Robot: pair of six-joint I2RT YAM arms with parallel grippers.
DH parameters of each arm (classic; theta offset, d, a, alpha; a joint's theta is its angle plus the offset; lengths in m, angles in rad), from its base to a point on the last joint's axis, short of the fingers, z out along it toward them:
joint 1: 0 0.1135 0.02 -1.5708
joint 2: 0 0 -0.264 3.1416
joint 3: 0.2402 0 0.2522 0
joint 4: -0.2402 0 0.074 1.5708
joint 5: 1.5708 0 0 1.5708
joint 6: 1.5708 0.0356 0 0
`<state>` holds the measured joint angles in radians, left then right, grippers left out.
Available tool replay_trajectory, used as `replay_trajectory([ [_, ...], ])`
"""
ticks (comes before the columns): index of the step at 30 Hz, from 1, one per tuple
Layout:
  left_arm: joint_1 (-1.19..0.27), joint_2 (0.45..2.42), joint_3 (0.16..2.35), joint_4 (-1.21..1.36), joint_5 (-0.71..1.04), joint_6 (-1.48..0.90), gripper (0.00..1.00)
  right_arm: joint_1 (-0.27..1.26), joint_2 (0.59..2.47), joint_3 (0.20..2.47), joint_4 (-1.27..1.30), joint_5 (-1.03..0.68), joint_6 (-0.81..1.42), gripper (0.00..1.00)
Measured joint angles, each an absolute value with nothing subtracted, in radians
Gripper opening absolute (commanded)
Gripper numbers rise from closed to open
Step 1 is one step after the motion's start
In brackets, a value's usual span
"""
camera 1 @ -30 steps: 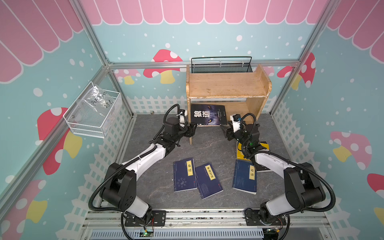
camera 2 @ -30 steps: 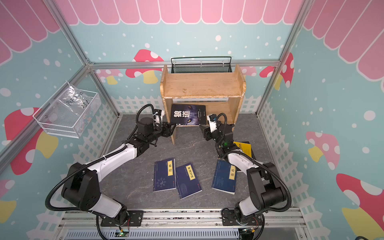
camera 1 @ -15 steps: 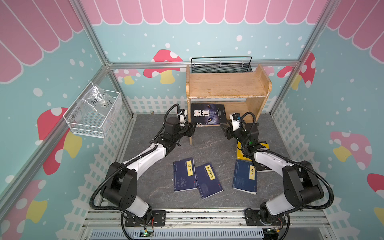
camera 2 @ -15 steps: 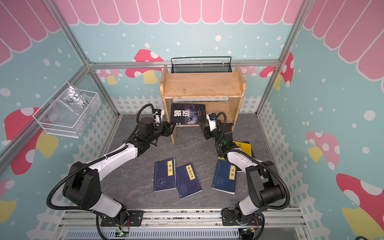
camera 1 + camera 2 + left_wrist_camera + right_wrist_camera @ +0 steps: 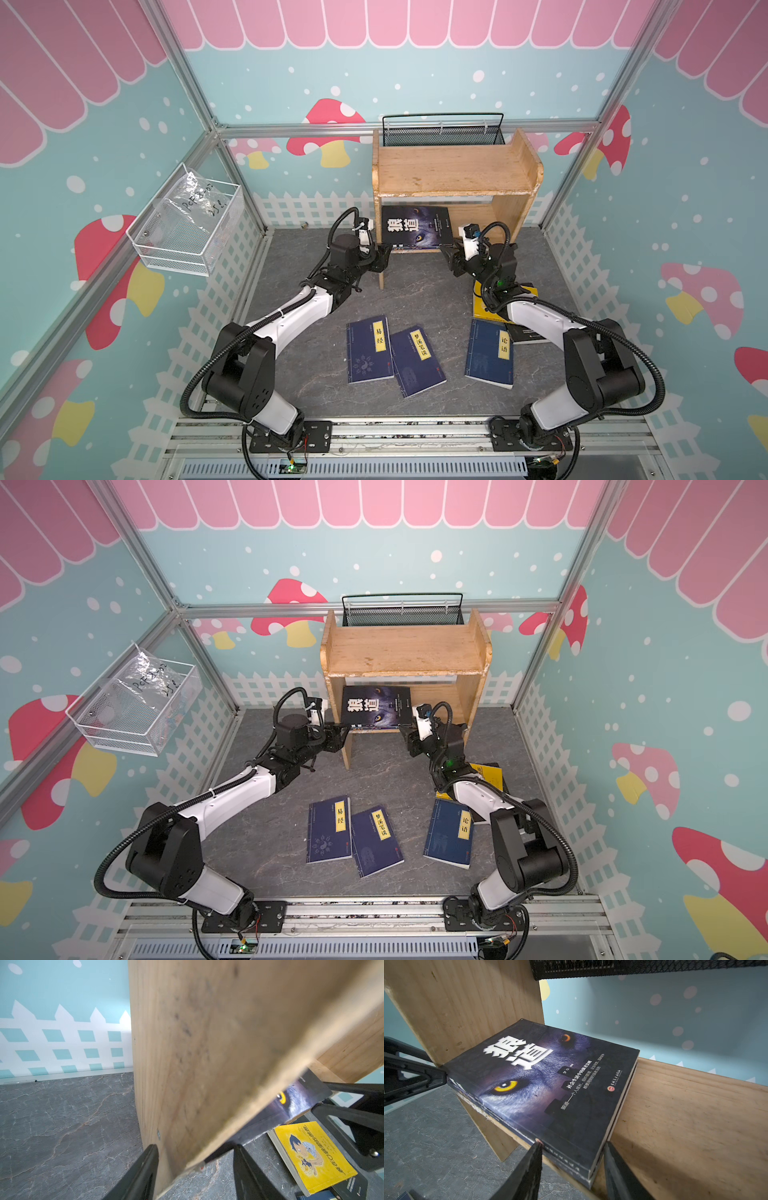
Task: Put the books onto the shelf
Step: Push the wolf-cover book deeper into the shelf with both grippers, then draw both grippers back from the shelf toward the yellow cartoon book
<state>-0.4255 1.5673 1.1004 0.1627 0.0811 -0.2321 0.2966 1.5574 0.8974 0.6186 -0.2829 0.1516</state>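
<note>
Wooden shelf (image 5: 453,174), purple book (image 5: 415,228) overhanging lower front edge, bare board beside

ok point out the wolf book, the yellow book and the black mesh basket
wolf book (image 5: 548,1095): right wrist view, middle of its front cover
yellow book (image 5: 318,1157): left wrist view, its yellow front cover
black mesh basket (image 5: 442,136): a top view, its mesh front wall

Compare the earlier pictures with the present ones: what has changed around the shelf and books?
Nothing has visibly moved. The left gripper and right gripper stay at the lower tier of the shelf, fingers apart, beside the wolf book lying there. The three navy books lie unchanged on the floor.
</note>
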Motion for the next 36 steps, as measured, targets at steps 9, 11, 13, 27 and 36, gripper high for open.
replay_trajectory([
  [9, -0.426, 1.485, 1.050, 0.151, 0.076, -0.244, 0.77, 0.310, 1.501, 0.872, 0.593, -0.269, 0.162, 0.68],
  [11, -0.426, 1.431, 1.024, 0.145, 0.078, -0.250, 0.84, 0.313, 1.448, 0.854, 0.571, -0.250, 0.174, 0.69],
  [13, -0.426, 1.365, 0.998, 0.132, 0.084, -0.258, 0.89, 0.313, 1.388, 0.838, 0.535, -0.231, 0.192, 0.70],
  [27, -0.676, 1.217, 0.837, 0.085, 0.175, -0.426, 0.99, 0.313, 0.988, 0.622, 0.083, 0.096, 0.489, 0.85],
  [36, -0.820, 1.629, 0.912, 0.259, 0.231, -0.659, 1.00, 0.153, 1.111, 0.592, -0.067, 0.192, 0.602, 0.90],
])
